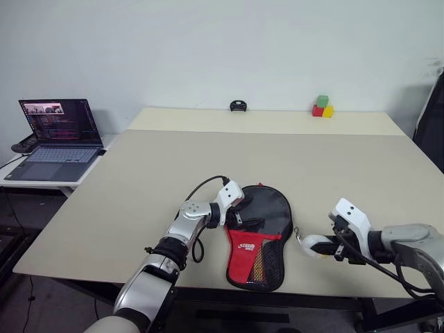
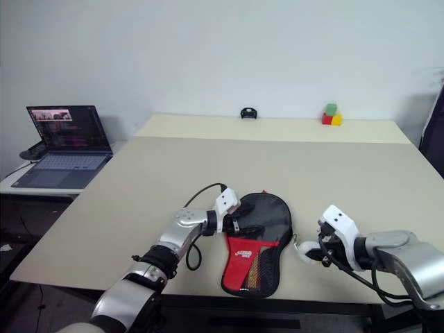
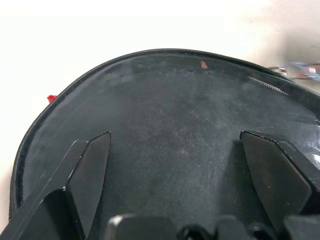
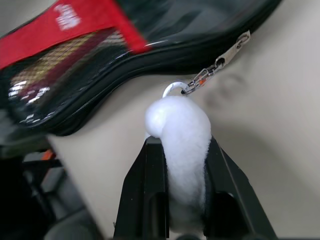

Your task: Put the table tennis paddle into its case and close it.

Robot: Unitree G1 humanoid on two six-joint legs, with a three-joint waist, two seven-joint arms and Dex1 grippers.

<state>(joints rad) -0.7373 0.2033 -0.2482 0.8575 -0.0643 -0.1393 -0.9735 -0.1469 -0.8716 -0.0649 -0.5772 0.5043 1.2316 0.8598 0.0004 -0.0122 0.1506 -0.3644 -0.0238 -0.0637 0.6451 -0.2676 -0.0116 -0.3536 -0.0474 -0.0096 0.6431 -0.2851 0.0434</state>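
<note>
Left eye view shows the case (image 1: 258, 236) lying low and centre on the worktop (image 1: 139, 208). From lower left, the left end effector (image 1: 238, 211) rests on its black round part, fingers (image 3: 90, 175) apart. At lower right, the right end effector (image 4: 184, 150) angles downward, clamped on the white pompom (image 4: 180, 130) chained to the zip.

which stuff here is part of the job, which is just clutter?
Job:
- case, on the table
- white pom-pom zip pull, gripped by right claw
- left claw, open over the case

Clutter:
- laptop
- colored blocks
- small black object
</note>
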